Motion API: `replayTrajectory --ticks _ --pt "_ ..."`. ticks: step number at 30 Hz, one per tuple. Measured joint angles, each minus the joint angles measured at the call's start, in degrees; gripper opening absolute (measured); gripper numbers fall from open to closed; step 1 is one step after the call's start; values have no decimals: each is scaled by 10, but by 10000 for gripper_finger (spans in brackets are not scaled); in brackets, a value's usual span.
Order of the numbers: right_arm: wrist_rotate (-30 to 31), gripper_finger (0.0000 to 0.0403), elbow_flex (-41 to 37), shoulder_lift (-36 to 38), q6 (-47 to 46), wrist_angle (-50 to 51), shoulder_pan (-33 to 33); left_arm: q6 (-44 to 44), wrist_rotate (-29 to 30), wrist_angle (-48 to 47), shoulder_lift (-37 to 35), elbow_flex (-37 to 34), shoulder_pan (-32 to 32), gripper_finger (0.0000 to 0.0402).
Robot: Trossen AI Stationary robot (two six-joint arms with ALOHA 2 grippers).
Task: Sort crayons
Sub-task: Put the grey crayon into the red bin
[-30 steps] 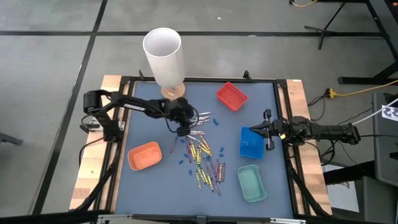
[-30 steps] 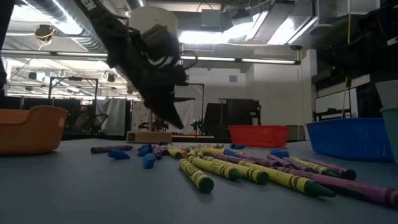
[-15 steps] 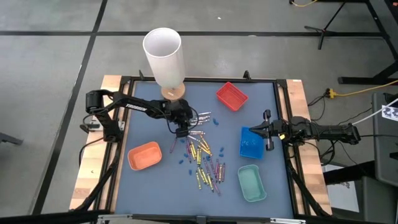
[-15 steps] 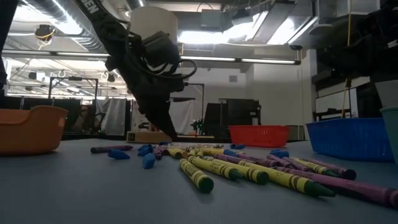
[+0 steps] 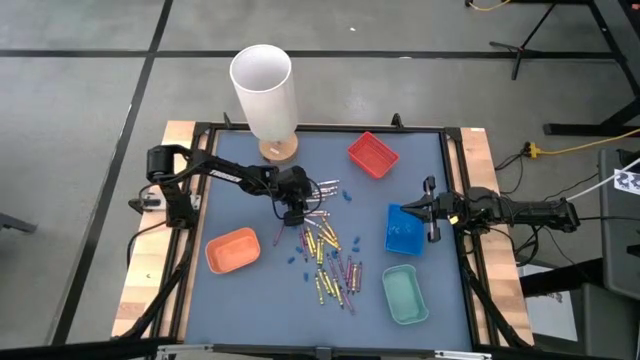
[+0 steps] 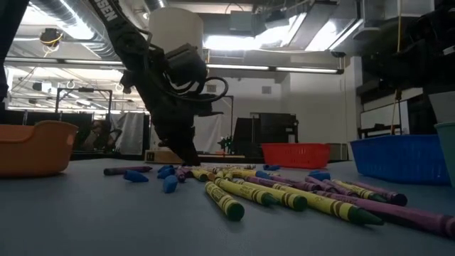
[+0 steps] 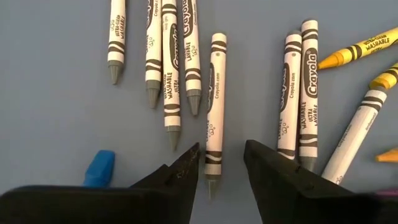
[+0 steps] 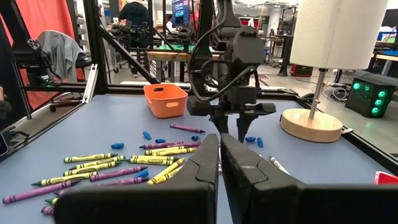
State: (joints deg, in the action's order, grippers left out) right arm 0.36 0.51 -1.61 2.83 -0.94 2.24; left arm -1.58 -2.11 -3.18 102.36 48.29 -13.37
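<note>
Target is a grey crayon lying flat on the bench, alone between a cluster of four grey crayons on one side and a grey pair on the other. Its tip end sits right in the gap between the left gripper jaws. Jaws are spread, straddling the crayon, not yet pinching it.

From overhead the left gripper is down at the far edge of the crayon pile, mid-bench. The pile is a yellow/purple/grey mix, with small blue bits scattered around it. Nothing sorted that I can see: the orange tray, red tray, blue tray and green tray all look empty, though the view is too coarse to be sure.

Right gripper is parked over the blue tray, jaws pressed together, holding nothing.

Step in hand, my read: pick approach on a single grey crayon. Next: close on it near the tip, lift clear, then carry it to whichever tray takes grey.

Risk: the neighbours are close, and a grip this near the end may let it pivot on lift.
</note>
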Motion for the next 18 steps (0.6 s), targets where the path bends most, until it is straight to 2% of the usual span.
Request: replayTrajectory --ticks 12,18 --pt "1 19 0 0 0 -25 0 0 -3 -2 -1 0 1 23" --pt "1 19 0 0 0 -92 0 0 -1 -2 -1 0 0 5"
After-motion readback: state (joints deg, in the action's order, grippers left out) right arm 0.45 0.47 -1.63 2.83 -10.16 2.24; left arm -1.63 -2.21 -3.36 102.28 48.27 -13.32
